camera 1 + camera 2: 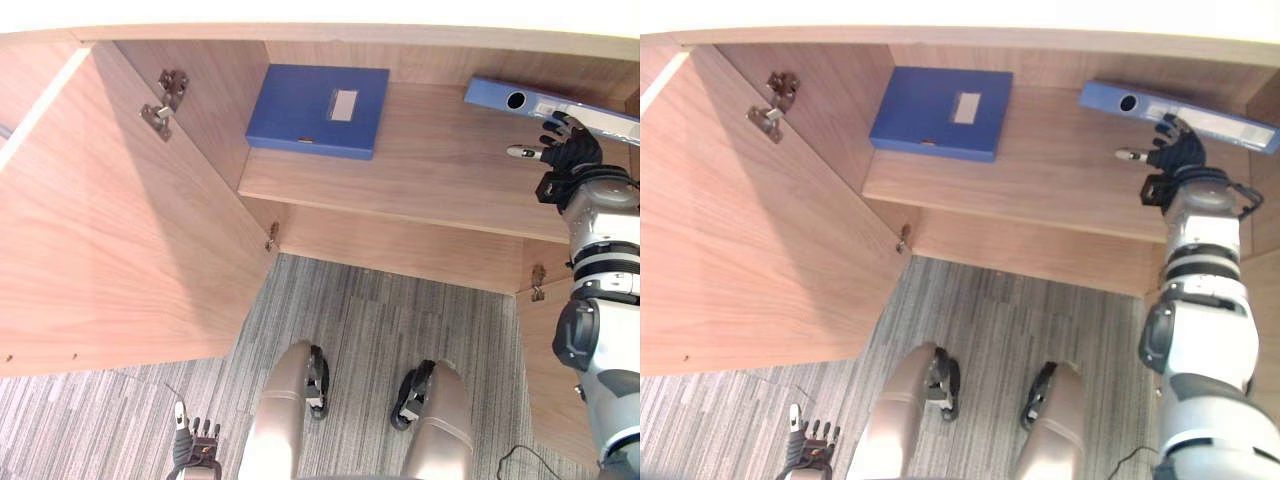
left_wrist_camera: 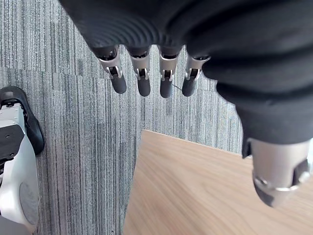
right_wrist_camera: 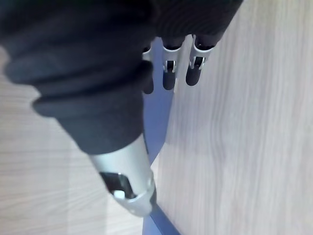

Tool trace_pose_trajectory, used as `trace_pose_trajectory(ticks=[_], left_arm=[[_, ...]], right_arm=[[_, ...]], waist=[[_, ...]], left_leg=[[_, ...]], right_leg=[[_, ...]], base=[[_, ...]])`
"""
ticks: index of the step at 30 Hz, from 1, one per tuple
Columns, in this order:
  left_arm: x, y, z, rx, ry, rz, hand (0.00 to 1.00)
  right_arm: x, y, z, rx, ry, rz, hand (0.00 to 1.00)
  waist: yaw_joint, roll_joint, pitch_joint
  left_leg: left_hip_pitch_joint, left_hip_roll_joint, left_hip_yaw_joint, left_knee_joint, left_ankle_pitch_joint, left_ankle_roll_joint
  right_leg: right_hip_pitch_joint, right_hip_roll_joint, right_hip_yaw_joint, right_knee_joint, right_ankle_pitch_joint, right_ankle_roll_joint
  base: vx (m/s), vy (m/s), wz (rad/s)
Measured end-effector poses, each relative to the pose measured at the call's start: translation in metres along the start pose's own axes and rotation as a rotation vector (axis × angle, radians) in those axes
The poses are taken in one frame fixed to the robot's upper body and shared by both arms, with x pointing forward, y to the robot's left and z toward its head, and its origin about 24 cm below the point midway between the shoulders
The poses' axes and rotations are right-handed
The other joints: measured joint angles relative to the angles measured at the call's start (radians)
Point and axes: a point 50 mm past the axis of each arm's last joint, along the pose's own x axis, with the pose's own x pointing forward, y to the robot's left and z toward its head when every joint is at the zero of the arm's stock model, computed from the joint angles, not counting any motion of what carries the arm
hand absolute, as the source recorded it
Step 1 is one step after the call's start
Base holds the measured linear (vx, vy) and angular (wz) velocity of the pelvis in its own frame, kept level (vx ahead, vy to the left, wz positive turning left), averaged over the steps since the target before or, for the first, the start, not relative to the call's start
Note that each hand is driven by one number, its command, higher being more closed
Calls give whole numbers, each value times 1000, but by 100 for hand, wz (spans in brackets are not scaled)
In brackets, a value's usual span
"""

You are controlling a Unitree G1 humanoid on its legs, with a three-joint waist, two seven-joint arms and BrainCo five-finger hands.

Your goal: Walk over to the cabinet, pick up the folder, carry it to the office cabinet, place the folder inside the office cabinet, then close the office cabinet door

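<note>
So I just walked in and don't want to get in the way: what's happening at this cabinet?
The robot stands at an open wooden cabinet. Its right hand reaches onto the shelf, fingers straight, beside a blue folder at the shelf's right end. A second blue box file lies flat further left. The left hand hangs open, low by the open left door. The door is not yet closed.

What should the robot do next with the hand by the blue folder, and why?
Probably push the blue folder into place with the right hand. The blue folder already rests on the shelf, and the fingers beside it look straight, not curled round it. The door stands open, and the arm reaches inside.
</note>
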Motion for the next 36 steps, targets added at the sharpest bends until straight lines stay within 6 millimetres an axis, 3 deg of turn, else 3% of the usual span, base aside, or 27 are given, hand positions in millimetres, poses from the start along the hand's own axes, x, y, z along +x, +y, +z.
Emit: trace_pose_trajectory(ticks=[14,25,29,32,36], left_arm=[[-1,6,-9,16,45,15,0],[-1,-2,-19,69,90,-17,0],[-1,-13,-17,92,82,-55,0],[-1,-19,-9,93,40,-88,0],[-7,1,-2,115,14,-46,0]], right_arm=[[1,8,-3,5,8,26,0],[3,12,14,-24,-50,23,0],[3,18,9,-70,-30,39,0],[2,26,-1,-144,2,60,0],[0,55,-20,-311,34,160,0]], waist=[[-4,0,-17],[-9,36,73],[-11,34,73],[-20,27,70],[-36,-31,20]], left_leg=[[-41,2,1,3,3,5],[-106,31,32,50,0,12],[-29,47,43,-45,30,12],[130,51,45,-206,80,-3],[348,60,66,-449,152,-35]], right_leg=[[-38,2,-1,-4,8,-3],[-124,20,31,30,24,-3],[-48,42,3,-69,60,-13],[119,62,-49,-226,102,-24],[323,84,-138,-436,158,-45]], base=[[0,-1,0],[-25,0,-7],[37,-19,-17],[145,-36,-12],[219,-53,-20]])
